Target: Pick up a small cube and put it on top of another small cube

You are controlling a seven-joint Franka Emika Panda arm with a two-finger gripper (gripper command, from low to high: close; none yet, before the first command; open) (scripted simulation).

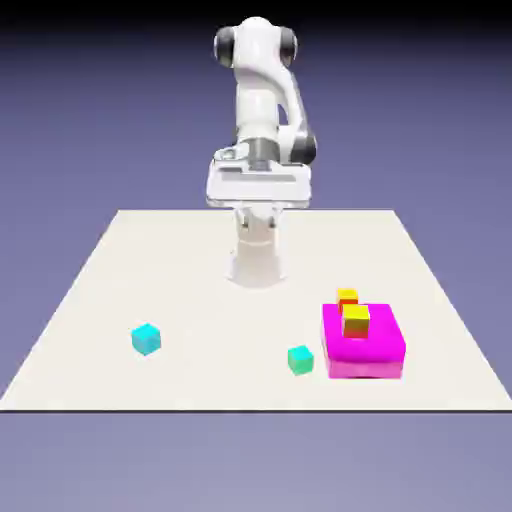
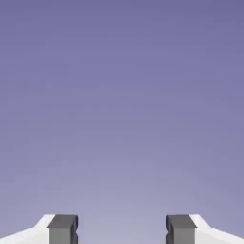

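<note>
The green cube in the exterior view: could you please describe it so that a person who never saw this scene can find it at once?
On the pale table, look for the large magenta block at the exterior view's right. Just to its left sits a small green cube; the other small cube at the left is light blue.

Backdrop: plain blue-violet backdrop (image 1: 80,130), near-blk at top of ext. view, paler & greyer twd btm.
Tabletop: flat, cream tabletop (image 1: 200,300), far side looks narrower.
Near edge: thin dk near edge (image 1: 220,411), runs straight L-R.
Light: bright, tabletop nearly wht.
Hand view bkgd: same blue-violet, smooth fade, dkr up top, lighter grey low.
</note>
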